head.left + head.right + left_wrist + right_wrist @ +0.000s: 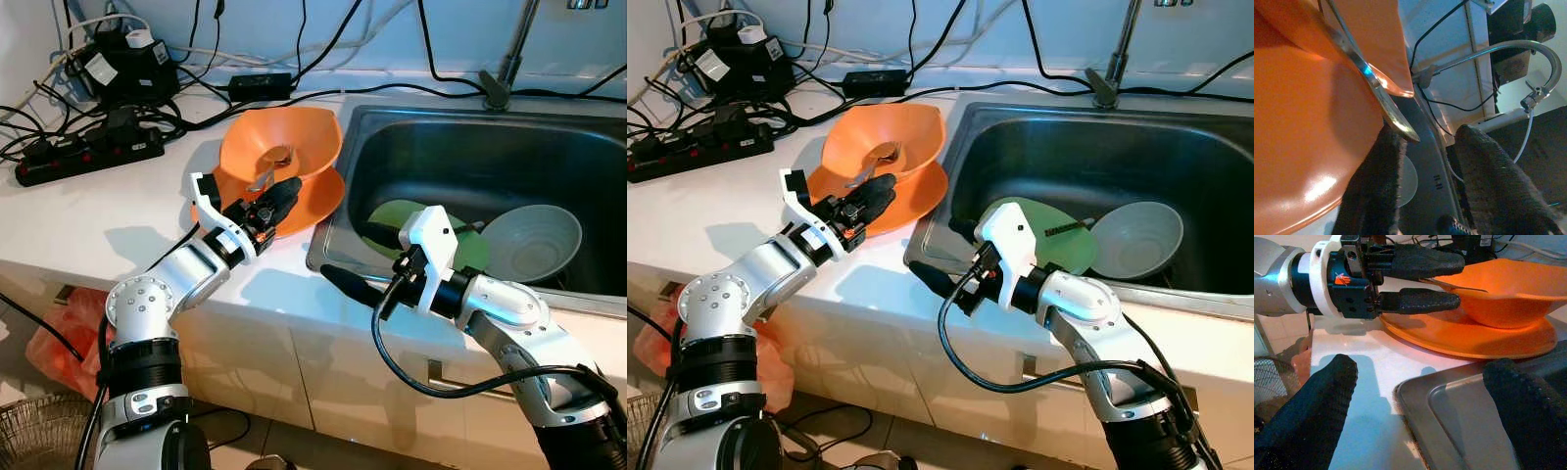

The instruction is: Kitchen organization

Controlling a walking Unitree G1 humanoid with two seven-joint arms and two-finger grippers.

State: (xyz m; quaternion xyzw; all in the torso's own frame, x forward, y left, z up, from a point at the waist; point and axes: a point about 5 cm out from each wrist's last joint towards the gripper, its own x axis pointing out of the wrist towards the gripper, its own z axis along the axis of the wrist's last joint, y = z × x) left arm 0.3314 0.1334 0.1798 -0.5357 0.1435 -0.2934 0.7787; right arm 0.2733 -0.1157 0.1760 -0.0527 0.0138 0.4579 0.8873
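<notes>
Take the thin, stiff, slippery spoon point(266, 172) by its handle; left gripper point(279, 204) and right gripper point(1420, 396) jaws are spread.

Bowl point(284, 142) on plate point(318, 201) left of sink point(411, 147), power strip point(88, 157) further left

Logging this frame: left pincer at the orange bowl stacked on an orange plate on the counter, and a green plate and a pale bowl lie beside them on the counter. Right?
Not quite. The green plate and pale bowl lie in the sink, as the left eye view shows. The left pincer is at the orange bowl on the orange plate.
</notes>
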